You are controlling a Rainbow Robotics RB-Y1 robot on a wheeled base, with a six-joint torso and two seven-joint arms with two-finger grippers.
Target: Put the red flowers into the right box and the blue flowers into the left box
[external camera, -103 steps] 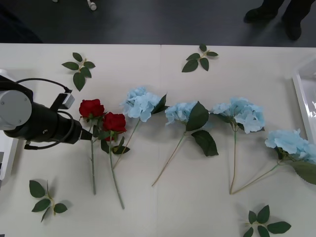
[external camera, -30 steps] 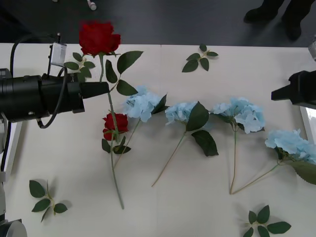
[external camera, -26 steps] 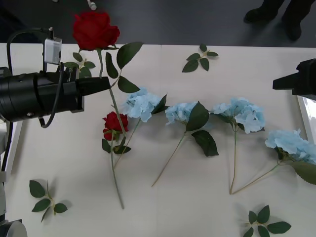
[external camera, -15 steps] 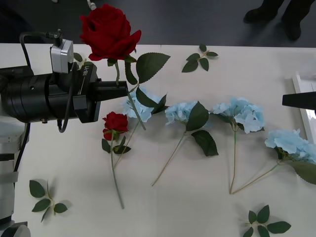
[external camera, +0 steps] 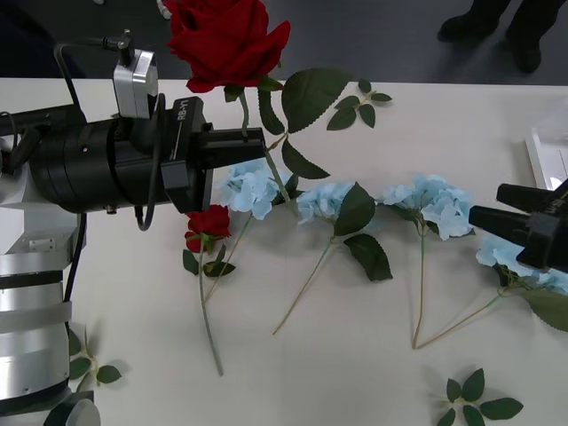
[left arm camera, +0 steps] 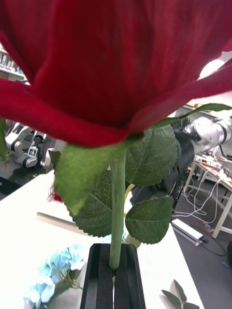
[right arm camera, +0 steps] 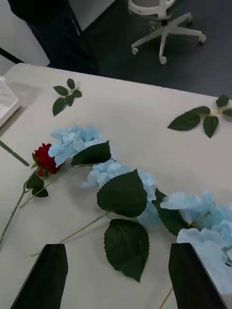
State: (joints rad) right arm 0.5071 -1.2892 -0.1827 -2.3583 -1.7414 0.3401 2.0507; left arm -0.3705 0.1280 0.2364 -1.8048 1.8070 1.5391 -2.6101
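Note:
My left gripper (external camera: 257,146) is shut on the stem of one of the red flowers (external camera: 226,40) and holds it high above the table's left half. In the left wrist view the stem (left arm camera: 117,207) stands clamped between the black fingers (left arm camera: 99,280). A second red flower (external camera: 209,222) lies on the table below. The blue flowers (external camera: 253,188), (external camera: 324,200), (external camera: 435,204), (external camera: 524,257) lie in a row. My right gripper (external camera: 486,202), (right arm camera: 118,285) hangs open over the rightmost blue flowers. The right box (external camera: 546,151) is at the right edge. A corner of the left box (right arm camera: 6,99) shows far off.
Loose green leaf sprigs lie at the back (external camera: 359,102), the front right (external camera: 484,404) and the front left (external camera: 84,364). Bare table lies in front of the stems. An office chair (right arm camera: 164,19) stands on the floor beyond the table.
The left gripper took one red flower off the table, raised it and carried it up and rightward. The right gripper came in from the right edge towards the blue flowers.

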